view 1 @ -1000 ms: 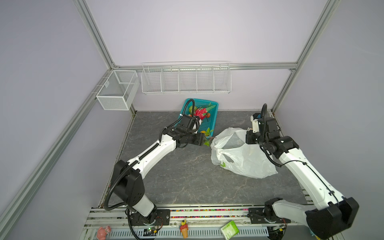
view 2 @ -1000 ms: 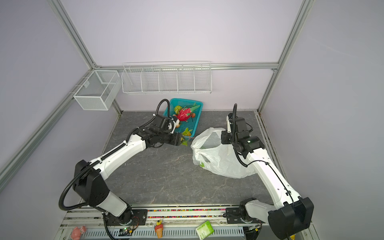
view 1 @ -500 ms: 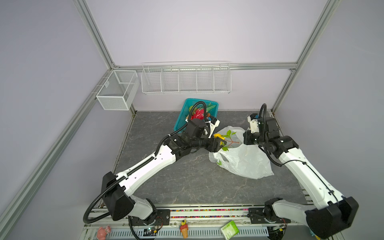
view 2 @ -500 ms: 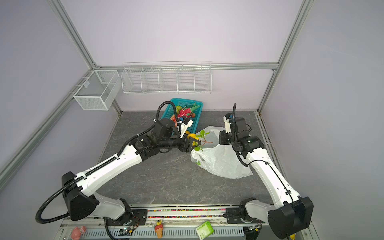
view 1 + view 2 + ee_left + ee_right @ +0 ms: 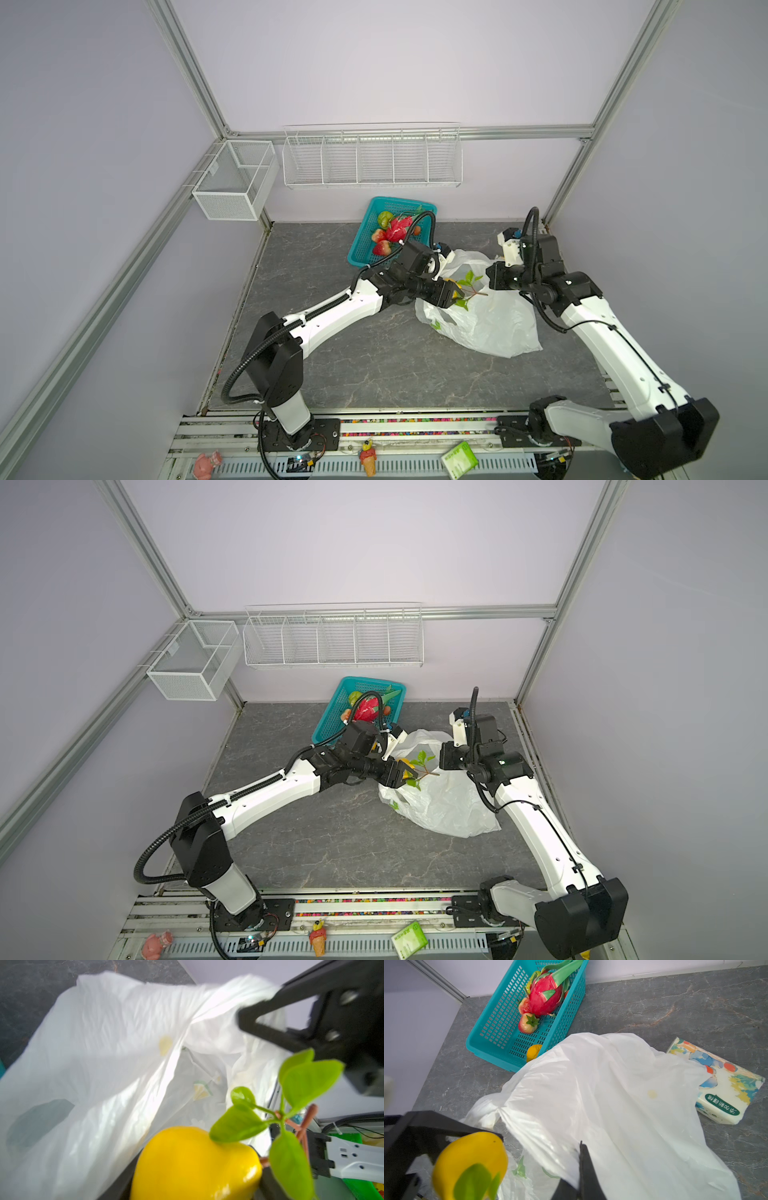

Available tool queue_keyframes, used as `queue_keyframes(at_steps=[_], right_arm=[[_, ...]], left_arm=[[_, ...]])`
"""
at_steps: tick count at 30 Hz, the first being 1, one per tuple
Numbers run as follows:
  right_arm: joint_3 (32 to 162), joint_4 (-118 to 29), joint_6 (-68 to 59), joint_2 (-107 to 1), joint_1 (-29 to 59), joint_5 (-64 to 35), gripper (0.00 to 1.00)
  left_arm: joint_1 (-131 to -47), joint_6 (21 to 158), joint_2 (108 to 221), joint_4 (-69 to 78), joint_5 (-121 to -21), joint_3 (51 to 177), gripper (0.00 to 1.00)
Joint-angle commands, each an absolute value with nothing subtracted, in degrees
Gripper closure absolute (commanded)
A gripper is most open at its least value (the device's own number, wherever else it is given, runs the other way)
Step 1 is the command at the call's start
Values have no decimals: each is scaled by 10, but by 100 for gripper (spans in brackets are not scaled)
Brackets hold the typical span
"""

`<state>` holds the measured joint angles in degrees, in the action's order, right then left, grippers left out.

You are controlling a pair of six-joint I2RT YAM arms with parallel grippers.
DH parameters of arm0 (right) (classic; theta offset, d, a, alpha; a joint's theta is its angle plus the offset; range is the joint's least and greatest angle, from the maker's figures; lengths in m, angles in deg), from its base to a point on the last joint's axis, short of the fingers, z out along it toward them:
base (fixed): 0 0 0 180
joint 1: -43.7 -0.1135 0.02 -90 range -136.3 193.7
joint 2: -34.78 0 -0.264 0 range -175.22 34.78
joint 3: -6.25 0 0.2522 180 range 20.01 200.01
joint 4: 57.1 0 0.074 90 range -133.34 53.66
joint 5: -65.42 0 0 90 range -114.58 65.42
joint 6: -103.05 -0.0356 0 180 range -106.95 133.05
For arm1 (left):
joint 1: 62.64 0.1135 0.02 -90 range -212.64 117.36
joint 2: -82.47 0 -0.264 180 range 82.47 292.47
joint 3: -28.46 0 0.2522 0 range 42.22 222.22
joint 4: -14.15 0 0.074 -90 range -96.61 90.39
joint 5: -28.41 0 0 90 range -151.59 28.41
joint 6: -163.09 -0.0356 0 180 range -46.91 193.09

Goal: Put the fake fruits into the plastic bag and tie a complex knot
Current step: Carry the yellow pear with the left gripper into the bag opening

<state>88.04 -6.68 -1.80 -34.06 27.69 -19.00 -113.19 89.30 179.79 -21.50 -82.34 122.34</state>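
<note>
My left gripper [image 5: 455, 293] is shut on a yellow lemon [image 5: 193, 1165] with a green leafy twig [image 5: 469, 286], held over the mouth of the white plastic bag [image 5: 482, 324]. The bag lies crumpled on the grey table. My right gripper [image 5: 581, 1147] is shut on the bag's rim and holds it lifted, facing the left gripper. A pink-red dragon fruit [image 5: 544, 999], strawberries [image 5: 527, 1023], a green fruit [image 5: 384, 216] and an orange [image 5: 533, 1052] lie in the teal basket [image 5: 361, 249] behind the left arm.
A colourful tissue packet [image 5: 724, 1084] lies on the table behind the bag. One white wire basket hangs on the back wall, another on the left wall. On the front rail sit an ice-cream figurine [image 5: 368, 453], a green packet [image 5: 459, 455] and a pink toy [image 5: 205, 465].
My left arm has swung from the teal basket rightward, carrying the lemon to the bag's mouth. The right gripper has kept its hold on the bag's rim.
</note>
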Motion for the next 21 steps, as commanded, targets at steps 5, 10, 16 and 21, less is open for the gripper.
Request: queue_keyframes(at_steps=[5,10,16,21], right_arm=[[890,-65,-34,-326,284,-147,93],[880,-80,-32,-322,285,-123,93],[884,-45,26,-334,284,-117,93],[889,-6,79,-338,284,-105,93]], left_arm=[[-1134,858,1830,-226,-744,1197,57],[-1126,907,1856,-233,-714,1209,58],[-1093,990,1841,-137,-783,1180,57],[-1073,1033,1836,-109,-790,1174,57]])
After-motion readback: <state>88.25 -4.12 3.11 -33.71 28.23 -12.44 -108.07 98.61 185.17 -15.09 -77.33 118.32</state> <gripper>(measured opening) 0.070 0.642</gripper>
